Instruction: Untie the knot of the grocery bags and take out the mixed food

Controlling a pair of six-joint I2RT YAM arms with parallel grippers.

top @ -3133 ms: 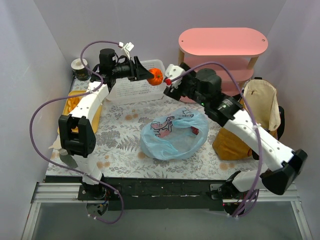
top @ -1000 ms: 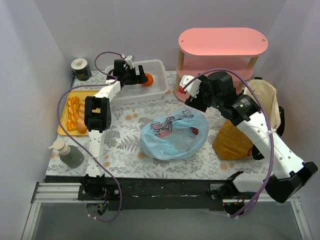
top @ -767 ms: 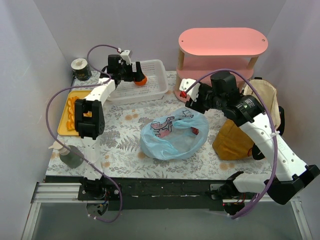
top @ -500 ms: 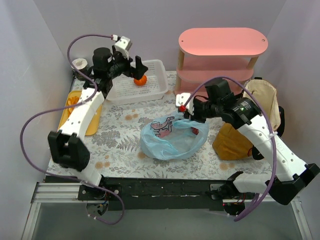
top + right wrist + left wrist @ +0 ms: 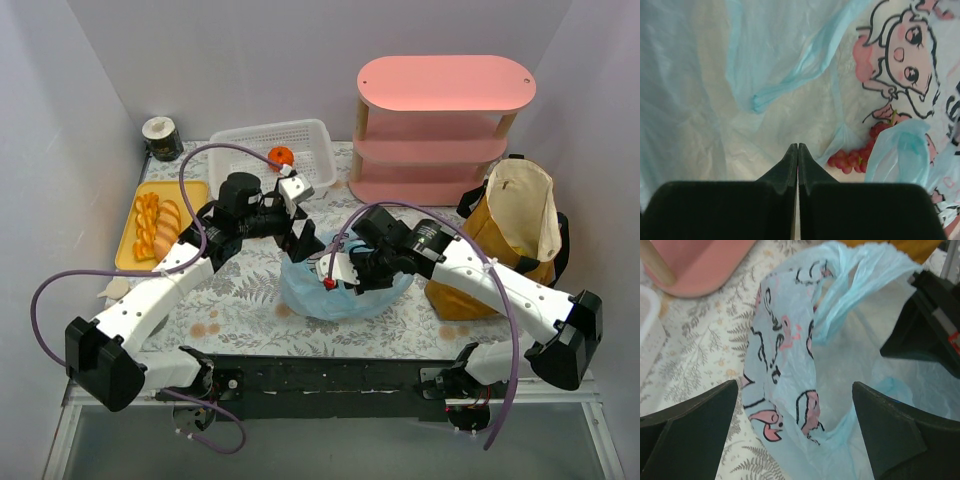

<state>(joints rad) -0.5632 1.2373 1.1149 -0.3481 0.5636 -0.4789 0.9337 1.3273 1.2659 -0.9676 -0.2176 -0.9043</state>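
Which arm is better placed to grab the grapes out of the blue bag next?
Right, probably. The right end effector is shut but low over the blue bag, grapes beside its tips; it only needs reopening. The left end effector is open at the bag's rim, no grapes in its view.

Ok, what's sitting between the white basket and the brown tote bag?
The pink shelf stands between the white basket and the brown tote bag, clearest in the top view.

The thin pale blue printed plastic bag (image 5: 790, 365) lies open on the floral tablecloth (image 5: 705, 355), between the left gripper's (image 5: 794, 385) wide-spread black fingers (image 5: 695, 425).
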